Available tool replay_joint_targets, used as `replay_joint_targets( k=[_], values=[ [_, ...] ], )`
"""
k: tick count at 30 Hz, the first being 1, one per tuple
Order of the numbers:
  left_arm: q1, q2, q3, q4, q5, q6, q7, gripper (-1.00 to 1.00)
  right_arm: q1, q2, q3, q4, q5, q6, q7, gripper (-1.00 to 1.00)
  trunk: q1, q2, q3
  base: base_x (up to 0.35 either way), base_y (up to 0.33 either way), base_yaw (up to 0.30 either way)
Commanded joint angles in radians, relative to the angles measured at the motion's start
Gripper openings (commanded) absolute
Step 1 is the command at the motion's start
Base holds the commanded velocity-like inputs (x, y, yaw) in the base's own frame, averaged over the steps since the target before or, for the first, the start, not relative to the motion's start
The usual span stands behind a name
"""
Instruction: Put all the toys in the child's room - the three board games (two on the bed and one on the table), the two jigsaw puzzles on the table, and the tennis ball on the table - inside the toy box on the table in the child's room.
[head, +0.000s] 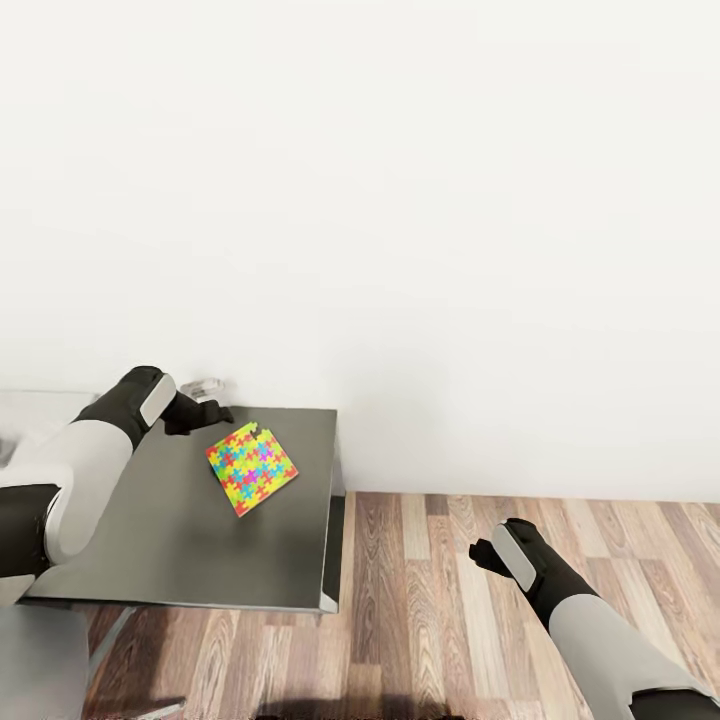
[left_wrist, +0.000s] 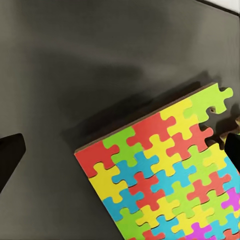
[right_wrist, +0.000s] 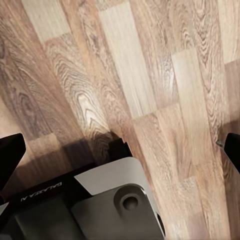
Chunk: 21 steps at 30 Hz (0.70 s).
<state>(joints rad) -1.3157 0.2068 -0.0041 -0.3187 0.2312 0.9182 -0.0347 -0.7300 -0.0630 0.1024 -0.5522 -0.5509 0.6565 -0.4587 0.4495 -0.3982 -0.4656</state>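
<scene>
A colourful jigsaw puzzle (head: 251, 467) lies flat on the dark grey table (head: 180, 540), near its far right corner. In the left wrist view the puzzle (left_wrist: 170, 170) is close below, one tabbed corner sticking out. My left gripper (head: 205, 412) hovers just above the table beside the puzzle's far left corner; its fingertips (left_wrist: 10, 155) stand wide apart with nothing between them, so it is open. My right gripper (head: 482, 553) hangs open over the wooden floor (right_wrist: 150, 75), right of the table, holding nothing.
A white wall (head: 400, 200) rises right behind the table. Wooden floor (head: 480, 600) stretches to the table's right. A pale grey seat (head: 40, 660) sits at the table's near left corner. My own base (right_wrist: 90, 205) lies under the right gripper.
</scene>
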Motion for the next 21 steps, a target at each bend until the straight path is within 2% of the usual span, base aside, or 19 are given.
replay_joint_targets(
  k=[1,21],
  values=[
    [-0.001,0.000,0.000,-0.001,-0.001,0.004,-0.004,1.00,0.000,-0.001,0.008,-0.002,-0.010,0.003,-0.009,1.00,0.000,-0.002,-0.003,0.000,0.000,0.000],
    [0.006,0.002,0.001,-0.002,0.002,0.004,-0.022,1.00,0.000,-0.001,0.008,-0.002,-0.009,0.003,-0.009,1.00,0.000,-0.002,-0.036,0.000,0.000,0.000]
  ],
)
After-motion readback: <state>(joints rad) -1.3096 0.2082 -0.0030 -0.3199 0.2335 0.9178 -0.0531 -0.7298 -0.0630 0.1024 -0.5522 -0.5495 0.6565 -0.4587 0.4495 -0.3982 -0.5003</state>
